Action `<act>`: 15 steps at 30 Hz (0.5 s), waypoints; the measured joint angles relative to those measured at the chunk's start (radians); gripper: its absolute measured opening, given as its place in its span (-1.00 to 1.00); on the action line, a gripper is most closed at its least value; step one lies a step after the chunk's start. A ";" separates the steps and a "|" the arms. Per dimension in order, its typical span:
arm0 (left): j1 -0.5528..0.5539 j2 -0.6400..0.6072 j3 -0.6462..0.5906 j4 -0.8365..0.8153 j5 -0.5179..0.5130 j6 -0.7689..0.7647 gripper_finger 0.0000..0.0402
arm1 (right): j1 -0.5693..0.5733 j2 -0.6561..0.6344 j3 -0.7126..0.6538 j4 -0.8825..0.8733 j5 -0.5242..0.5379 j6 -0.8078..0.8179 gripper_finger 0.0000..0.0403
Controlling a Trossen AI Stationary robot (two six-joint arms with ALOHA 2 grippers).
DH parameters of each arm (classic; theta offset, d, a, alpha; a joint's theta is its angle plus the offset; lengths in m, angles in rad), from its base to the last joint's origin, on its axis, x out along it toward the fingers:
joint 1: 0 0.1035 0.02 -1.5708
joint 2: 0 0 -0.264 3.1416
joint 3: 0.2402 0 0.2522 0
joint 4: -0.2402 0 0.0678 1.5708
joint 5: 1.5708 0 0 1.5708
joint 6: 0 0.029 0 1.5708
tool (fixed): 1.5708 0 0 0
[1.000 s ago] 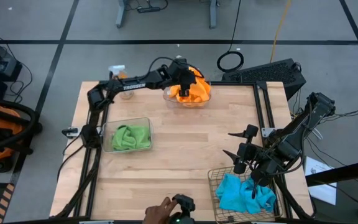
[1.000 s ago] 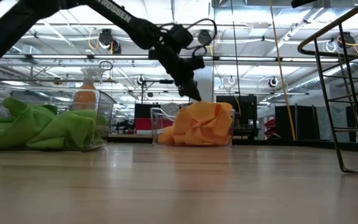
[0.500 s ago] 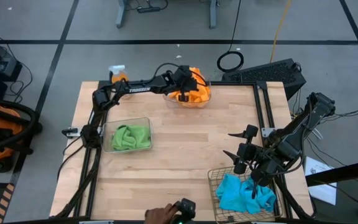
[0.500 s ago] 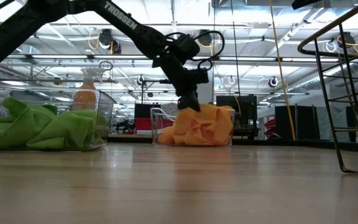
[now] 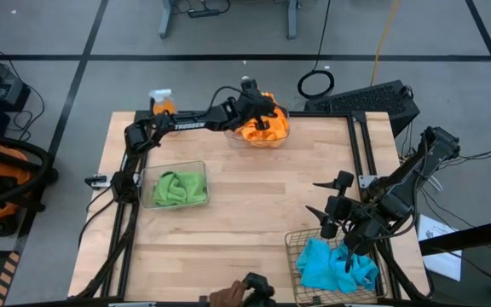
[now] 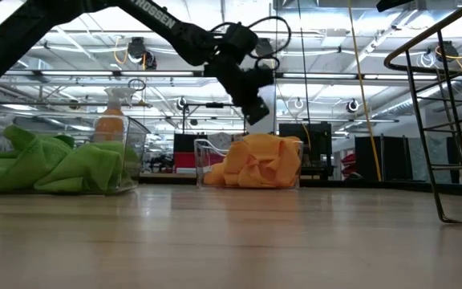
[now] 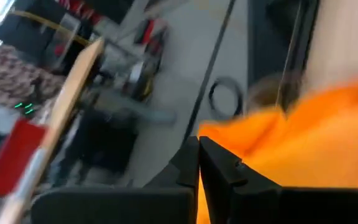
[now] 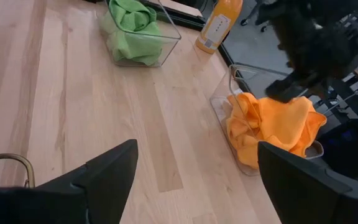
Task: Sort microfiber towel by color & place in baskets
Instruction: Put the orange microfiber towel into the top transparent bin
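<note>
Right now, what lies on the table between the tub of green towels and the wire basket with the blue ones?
Nothing: the high view shows bare wood between the green towels' tub and the wire basket.

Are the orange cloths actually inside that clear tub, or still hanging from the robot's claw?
Inside. The orange cloths sit heaped in the clear tub, and the left gripper, fingers shut, hangs above them, empty.

We see our left gripper (image 6: pixel 255 115) raised with its fingers pressed together, while our right gripper (image 5: pixel 337 228) waits, fingers spread wide.
</note>
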State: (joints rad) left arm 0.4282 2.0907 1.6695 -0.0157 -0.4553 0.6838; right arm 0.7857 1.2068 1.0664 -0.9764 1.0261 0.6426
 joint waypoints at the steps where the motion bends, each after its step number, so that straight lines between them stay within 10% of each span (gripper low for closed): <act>1: 0.008 -0.001 0.000 0.023 0.050 -0.018 -0.89 | 0.000 0.000 0.000 0.002 0.000 0.000 0.59; 15: 0.129 0.046 -0.001 -0.134 0.352 -0.205 -0.81 | 0.000 0.002 0.000 0.014 0.000 0.000 0.59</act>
State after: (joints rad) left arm 0.5572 2.1364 1.6689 -0.1501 -0.1029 0.4789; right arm 0.7853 1.2089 1.0664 -0.9626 1.0264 0.6424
